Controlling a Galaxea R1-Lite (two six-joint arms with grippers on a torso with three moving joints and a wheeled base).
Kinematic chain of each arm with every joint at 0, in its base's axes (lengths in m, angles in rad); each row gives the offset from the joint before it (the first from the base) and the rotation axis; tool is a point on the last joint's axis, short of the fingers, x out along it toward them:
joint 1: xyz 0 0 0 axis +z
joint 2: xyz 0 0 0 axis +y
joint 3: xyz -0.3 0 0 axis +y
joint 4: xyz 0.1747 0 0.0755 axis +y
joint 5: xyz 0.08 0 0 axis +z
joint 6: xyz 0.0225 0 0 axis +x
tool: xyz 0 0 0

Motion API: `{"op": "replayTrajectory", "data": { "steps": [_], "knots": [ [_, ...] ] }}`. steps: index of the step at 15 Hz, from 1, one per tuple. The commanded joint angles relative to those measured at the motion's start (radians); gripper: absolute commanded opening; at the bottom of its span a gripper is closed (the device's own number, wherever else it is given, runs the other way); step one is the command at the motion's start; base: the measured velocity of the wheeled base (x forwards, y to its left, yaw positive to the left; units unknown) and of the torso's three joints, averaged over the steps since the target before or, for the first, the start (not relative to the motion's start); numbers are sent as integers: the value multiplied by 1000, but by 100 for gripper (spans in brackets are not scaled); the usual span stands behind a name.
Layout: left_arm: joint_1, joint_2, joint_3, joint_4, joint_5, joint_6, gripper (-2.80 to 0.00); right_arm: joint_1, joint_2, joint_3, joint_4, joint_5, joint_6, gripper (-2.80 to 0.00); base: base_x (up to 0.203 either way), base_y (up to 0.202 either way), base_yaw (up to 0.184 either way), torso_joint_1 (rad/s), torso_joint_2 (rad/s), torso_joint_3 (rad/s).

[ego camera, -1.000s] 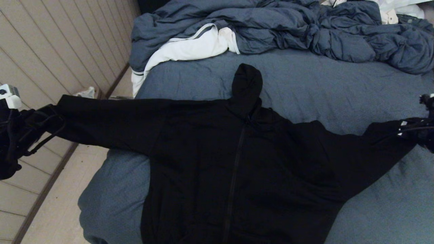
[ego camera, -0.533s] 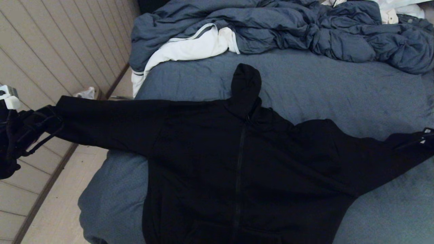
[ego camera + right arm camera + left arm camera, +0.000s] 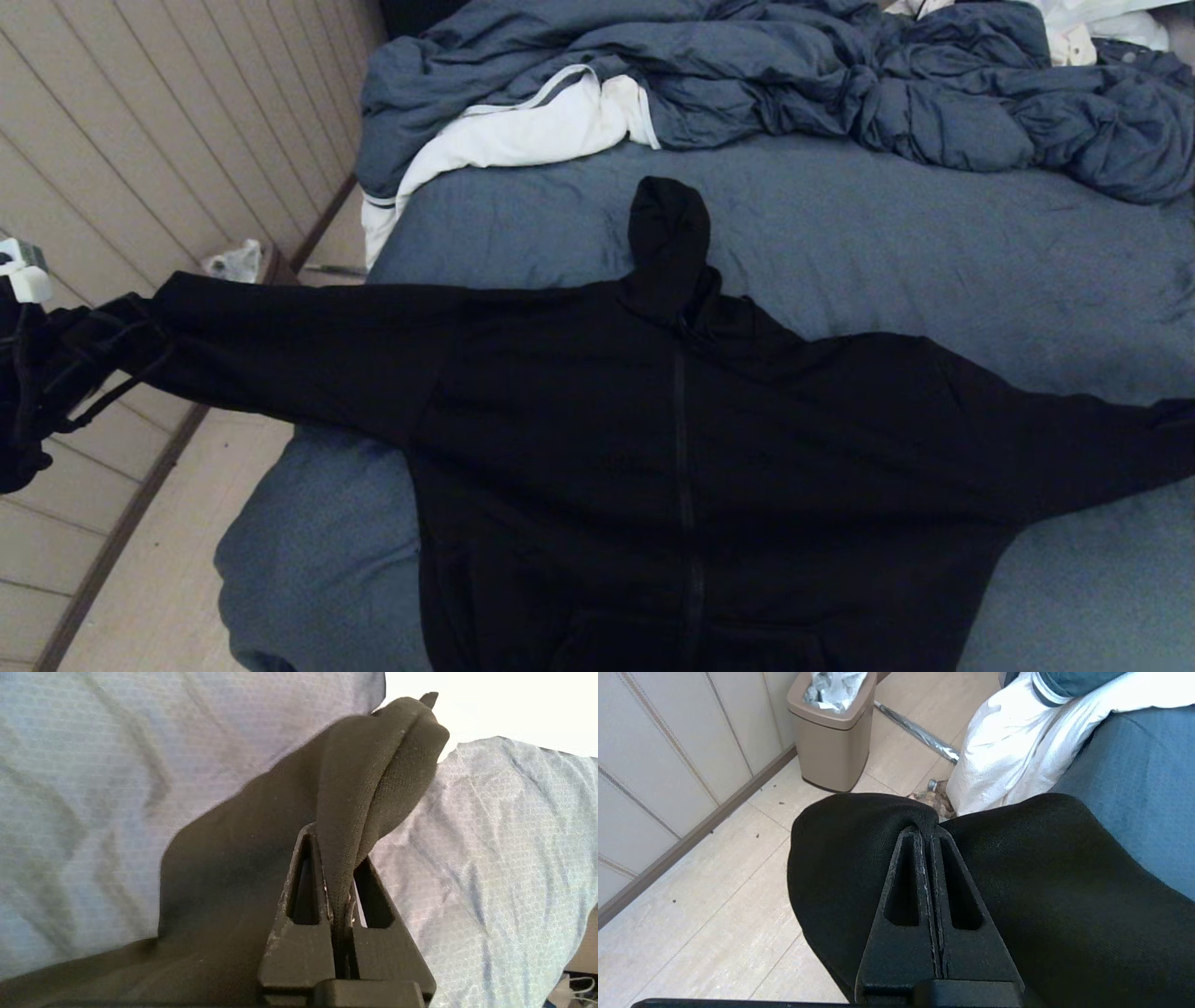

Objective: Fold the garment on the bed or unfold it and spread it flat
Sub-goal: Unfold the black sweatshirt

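Note:
The garment, a black zip hoodie, lies face up on the bed with its hood pointing to the far side and both sleeves stretched wide. My left gripper is out past the bed's left edge, above the floor, shut on the left sleeve end. The left wrist view shows its fingers pinching a fold of the garment. My right gripper is outside the head view, off its right edge. It is shut on the right sleeve's cuff, above the sheet.
A rumpled blue-grey comforter and a white cloth fill the far end of the bed. A tan waste bin and a metal rod are on the tiled floor by the panelled wall at left.
The right gripper has pulled its sleeve out to the right and left the head view. The sleeve now lies straighter. The body and hood shifted slightly. The left gripper stayed almost still.

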Motion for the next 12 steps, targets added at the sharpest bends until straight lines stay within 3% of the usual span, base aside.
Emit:
{"op": "replayTrajectory", "data": {
  "steps": [1, 6, 7, 12],
  "knots": [
    [0, -2, 1, -4, 1, -2, -280, -7, 7, 7, -3, 4, 0, -280, 0, 0, 0, 0, 0, 0],
    [0, -10, 1, 30, 1, -2, -280, 5, 2, 30, -5, 3, 6, -280, 0, 0, 0, 0, 0, 0],
    [1, -10, -2, 59, -1, -4, 0, 3, -1, 35, -16, 4, 6, -280, 0, 0, 0, 0, 0, 0],
    [11, -11, -14, 74, -2, -8, 0, 5, 0, 50, -28, 34, 0, -280, 0, 0, 0, 0, 0, 0]
  ]
}}
